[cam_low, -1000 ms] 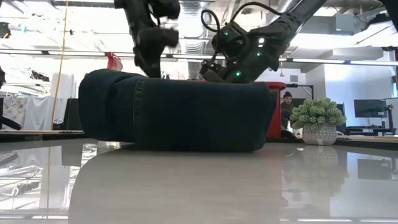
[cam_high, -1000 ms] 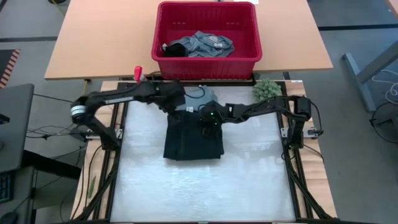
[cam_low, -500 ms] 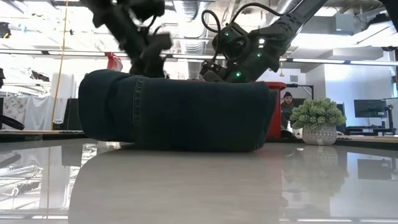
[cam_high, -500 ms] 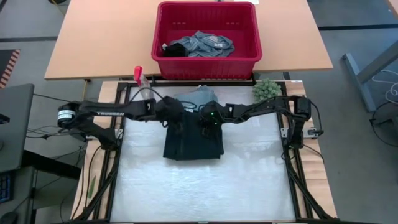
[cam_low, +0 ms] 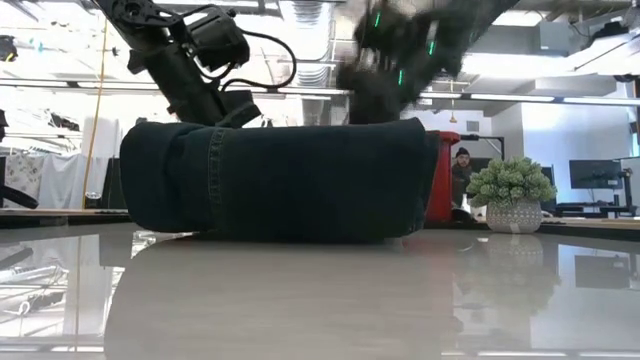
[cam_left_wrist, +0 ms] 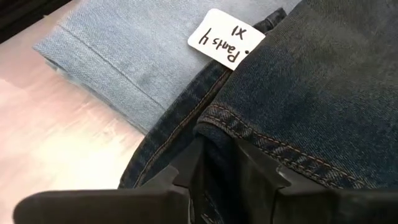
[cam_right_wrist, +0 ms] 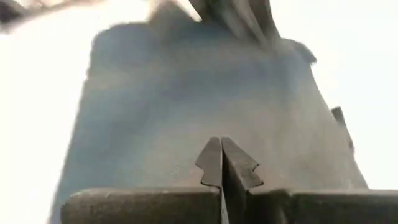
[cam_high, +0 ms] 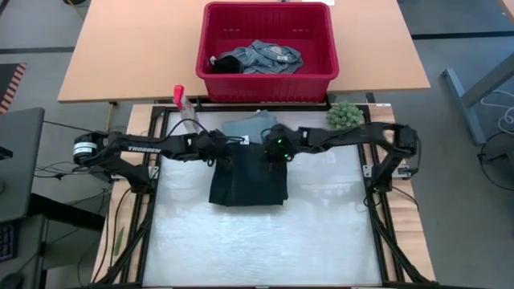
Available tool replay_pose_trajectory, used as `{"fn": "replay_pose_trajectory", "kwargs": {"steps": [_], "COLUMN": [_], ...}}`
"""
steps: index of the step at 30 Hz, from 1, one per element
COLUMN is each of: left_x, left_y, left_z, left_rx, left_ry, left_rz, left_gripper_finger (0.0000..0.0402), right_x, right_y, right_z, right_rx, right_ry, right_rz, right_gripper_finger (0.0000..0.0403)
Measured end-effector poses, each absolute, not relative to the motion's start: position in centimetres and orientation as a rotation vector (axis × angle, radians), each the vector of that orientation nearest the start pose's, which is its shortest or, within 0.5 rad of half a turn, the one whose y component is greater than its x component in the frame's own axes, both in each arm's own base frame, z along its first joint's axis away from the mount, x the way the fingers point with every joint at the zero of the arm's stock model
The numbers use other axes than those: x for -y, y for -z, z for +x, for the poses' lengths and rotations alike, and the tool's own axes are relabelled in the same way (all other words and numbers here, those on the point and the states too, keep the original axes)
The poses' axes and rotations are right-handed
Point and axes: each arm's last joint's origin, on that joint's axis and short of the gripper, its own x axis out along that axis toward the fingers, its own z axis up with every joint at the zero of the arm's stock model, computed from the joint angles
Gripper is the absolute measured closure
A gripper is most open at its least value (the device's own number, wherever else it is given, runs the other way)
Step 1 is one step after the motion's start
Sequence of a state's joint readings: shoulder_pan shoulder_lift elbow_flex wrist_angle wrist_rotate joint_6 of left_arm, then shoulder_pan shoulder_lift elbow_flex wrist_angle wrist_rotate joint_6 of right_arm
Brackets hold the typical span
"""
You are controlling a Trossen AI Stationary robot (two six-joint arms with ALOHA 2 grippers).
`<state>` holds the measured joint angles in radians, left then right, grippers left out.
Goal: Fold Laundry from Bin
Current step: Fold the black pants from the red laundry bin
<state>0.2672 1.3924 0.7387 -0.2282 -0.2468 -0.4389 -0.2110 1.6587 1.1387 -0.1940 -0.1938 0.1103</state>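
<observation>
Dark blue folded jeans (cam_high: 247, 181) lie flat on the white table top, showing as a thick pile (cam_low: 290, 180) in the low view. A paper tag (cam_left_wrist: 226, 38) sits at their far edge. Behind them a light blue garment (cam_high: 255, 125) lies on the table. More laundry (cam_high: 259, 58) rests in the red bin (cam_high: 321, 76) on the wooden table beyond. My left gripper (cam_high: 224, 153) is at the jeans' far left corner, shut on their edge. My right gripper (cam_right_wrist: 221, 163) hangs shut just above the jeans' far right part, touching nothing. My left gripper pinches a stitched edge of the dark jeans (cam_left_wrist: 219, 134) at their far left corner between its two fingers (cam_left_wrist: 188, 167). It comes slanting down from the table's left. How many layers it has cannot be told. The jeans lie on the table.
A small green fuzzy plant (cam_high: 344, 115) stands at the table's far right corner, and a spray bottle with a red top (cam_high: 180, 96) at the far left. The near half of the white table top (cam_high: 257, 241) is free room.
My left gripper has come down from above the jeans' far edge onto their far left corner, rolling as it went, and has closed on the edge. My right gripper has risen off the top of the jeans, staying shut. The jeans stay folded on the table.
</observation>
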Motion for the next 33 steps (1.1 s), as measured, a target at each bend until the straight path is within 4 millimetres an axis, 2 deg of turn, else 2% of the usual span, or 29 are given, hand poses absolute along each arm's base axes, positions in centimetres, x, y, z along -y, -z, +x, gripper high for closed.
{"fn": "replay_pose_trajectory", "kwargs": {"steps": [3,4,6,9,11,17,20,22,25,27,30,33], "left_x": [-7.7,-7.7,-7.7,-7.7,-7.7,-7.8,-7.9,-7.9,-7.9,-7.9,-7.9,-7.9], "left_y": [-18.9,-18.9,-18.9,-18.9,-18.9,-18.9,-18.8,-18.8,-18.8,-18.8,-18.8,-18.9], "left_z": [25.5,25.5,25.5,25.5,25.5,25.5,25.4,25.4,25.4,25.4,25.4,25.5], "left_rx": [-0.759,-0.759,-0.755,-0.755,-0.755,-0.762,-0.77,-0.772,-0.773,-0.774,-0.773,-0.768], "left_ry": [-0.666,-0.667,-0.664,-0.666,-0.666,-0.664,-0.656,-0.654,-0.648,-0.645,-0.643,-0.644], "left_rz": [-0.41,-0.409,-0.407,-0.403,-0.402,-0.398,-0.395,-0.388,-0.393,-0.395,-0.397,-0.397], "left_gripper_finger": [0.0334,0.0335,0.0335,0.0336,0.0336,0.0336,0.0336,0.0336,0.0336,0.0336,0.0336,0.0336], "right_x": [5.0,4.1,2.0,-1.1,-2.6,-3.0,-2.9,-2.9,-3.0,-3.1,-2.6,-1.4], "right_y": [-26.8,-27.4,-27.3,-25.2,-22.8,-16.0,-13.8,-13.5,-15.2,-17.8,-22.9,-25.7], "right_z": [33.7,33.5,33.4,33.9,34.1,32.6,31.5,31.4,31.6,31.8,32.0,32.1], "right_rx": [-0.617,-0.598,-0.591,-0.579,-0.6,-0.742,-0.727,-0.692,-0.633,-0.551,-0.372,-0.255], "right_ry": [-0.064,-0.102,-0.15,-0.178,-0.171,0.02,0.045,0.026,-0.033,-0.073,-0.109,-0.01], "right_rz": [0.312,0.316,0.297,0.28,0.295,0.385,0.462,0.508,0.546,0.539,0.502,0.432], "right_gripper_finger": [0.0383,0.0383,0.0383,0.0383,0.0383,0.0384,0.0384,0.0384,0.0383,0.0382,0.0382,0.0383]}}
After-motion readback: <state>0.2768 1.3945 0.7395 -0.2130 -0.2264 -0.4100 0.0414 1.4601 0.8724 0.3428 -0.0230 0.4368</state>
